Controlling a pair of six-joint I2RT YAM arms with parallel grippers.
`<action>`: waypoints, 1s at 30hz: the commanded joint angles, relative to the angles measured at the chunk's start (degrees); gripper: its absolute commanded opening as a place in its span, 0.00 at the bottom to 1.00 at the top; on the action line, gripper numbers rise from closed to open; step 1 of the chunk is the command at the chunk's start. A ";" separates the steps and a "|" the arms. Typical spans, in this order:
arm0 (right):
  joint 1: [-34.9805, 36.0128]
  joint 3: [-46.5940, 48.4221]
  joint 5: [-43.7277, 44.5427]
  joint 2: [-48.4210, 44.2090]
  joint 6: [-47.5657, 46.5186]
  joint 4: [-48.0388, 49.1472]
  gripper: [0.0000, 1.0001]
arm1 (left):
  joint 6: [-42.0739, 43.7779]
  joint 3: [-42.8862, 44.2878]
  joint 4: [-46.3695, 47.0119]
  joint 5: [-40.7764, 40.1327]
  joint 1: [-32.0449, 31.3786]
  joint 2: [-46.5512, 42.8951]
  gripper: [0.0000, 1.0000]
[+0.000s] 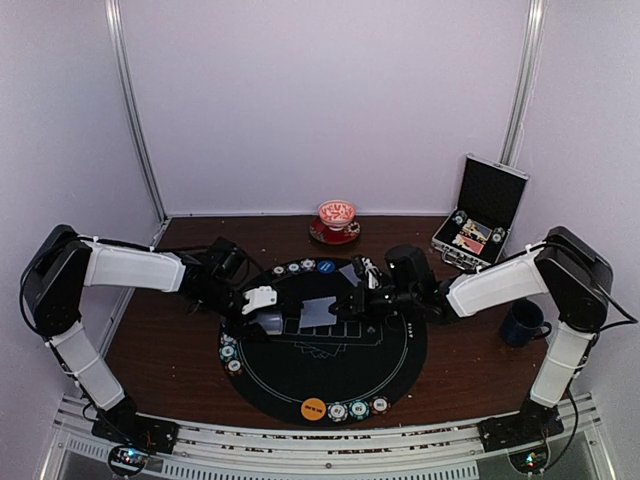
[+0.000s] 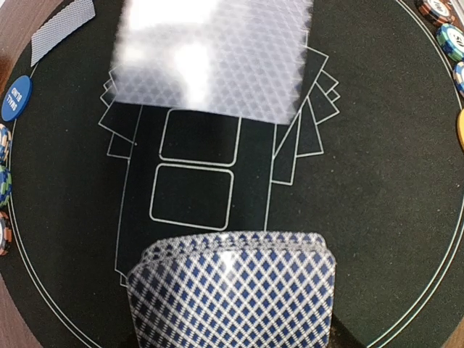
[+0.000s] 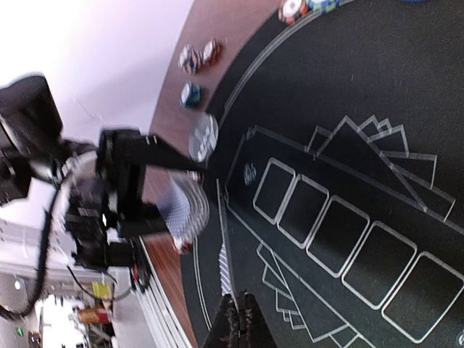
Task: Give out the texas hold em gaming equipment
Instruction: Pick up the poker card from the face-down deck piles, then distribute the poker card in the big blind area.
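Cards sit in both grippers above a round black mat (image 1: 400,365) on the brown worktop (image 1: 160,350). The left gripper (image 1: 265,312), toward the mat's 9 o'clock side, is partly closed around a deck (image 2: 232,297) of grey-blue-backed cards. The right gripper (image 1: 347,303), reaching in from 3 o'clock, is pinched fully shut on a single card (image 1: 318,312) held near the mat's centre, just beside the deck. Another card (image 2: 61,29) lies face down near a blue disc (image 1: 326,266) at 12 o'clock. Striped chips (image 1: 300,266) line the rim at 12 o'clock, with more at 9 and 6 o'clock. An orange disc (image 1: 313,408) rests at 6 o'clock. Off the mat, an open silver-edged case (image 1: 480,215) stands at 2 o'clock, a red cup (image 1: 337,215) at 12 and a dark mug (image 1: 522,322) at 3.
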 commanded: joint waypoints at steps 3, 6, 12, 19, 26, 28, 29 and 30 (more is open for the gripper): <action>2.00 2.25 -4.80 1.65 -8.63 -7.73 0.00 | -1.07 1.67 1.02 -0.60 0.92 -0.87 0.49; 2.62 3.28 -5.75 2.11 -9.57 -8.21 0.00 | -1.32 1.73 1.03 -1.00 1.42 -1.65 0.49; 5.43 7.34 -9.71 5.52 -12.40 -10.94 0.00 | -1.74 1.99 0.82 -0.72 2.59 -2.75 0.49; 9.42 10.34 -14.86 9.75 -14.27 -11.34 0.00 | -1.91 2.29 0.64 -0.49 3.03 -2.88 0.49; 13.13 13.26 -17.01 12.30 -17.88 -14.70 0.00 | -1.88 2.19 0.66 -0.48 3.12 -3.08 0.49; 13.88 14.00 -17.60 13.01 -19.39 -16.70 0.00 | -1.87 2.15 0.69 -0.39 3.14 -3.15 0.49; 14.28 14.43 -17.67 13.33 -20.09 -17.36 0.00 | -1.87 2.14 0.62 -0.39 3.17 -3.05 0.49; 14.56 14.73 -17.68 13.63 -20.57 -17.90 0.00 | -1.87 2.15 0.61 -0.39 3.19 -3.05 0.49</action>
